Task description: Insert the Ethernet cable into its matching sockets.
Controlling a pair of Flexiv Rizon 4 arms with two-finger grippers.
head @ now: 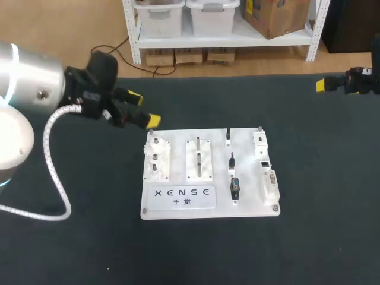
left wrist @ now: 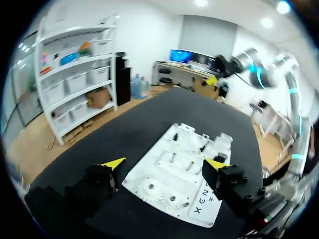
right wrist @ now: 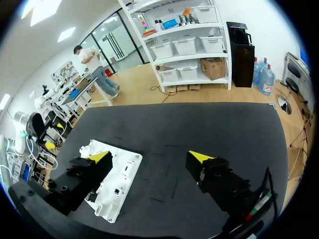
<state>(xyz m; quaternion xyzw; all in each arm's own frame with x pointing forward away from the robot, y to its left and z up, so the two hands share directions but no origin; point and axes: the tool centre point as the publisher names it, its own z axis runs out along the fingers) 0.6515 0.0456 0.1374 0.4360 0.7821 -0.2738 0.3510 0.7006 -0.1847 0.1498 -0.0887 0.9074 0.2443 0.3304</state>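
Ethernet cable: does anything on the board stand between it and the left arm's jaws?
Yes: the white gear block and the peg block stand on the board between the open left jaws and the Ethernet cable. The jaws look raised, so passing over seems possible.

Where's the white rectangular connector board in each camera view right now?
Head view: white rectangular connector board at the table's middle.
Left wrist view: ahead of the left gripper, seen between its open fingers.
Right wrist view: beside the right gripper, partly behind one finger.
Shared landmark: the black tabletop under it.
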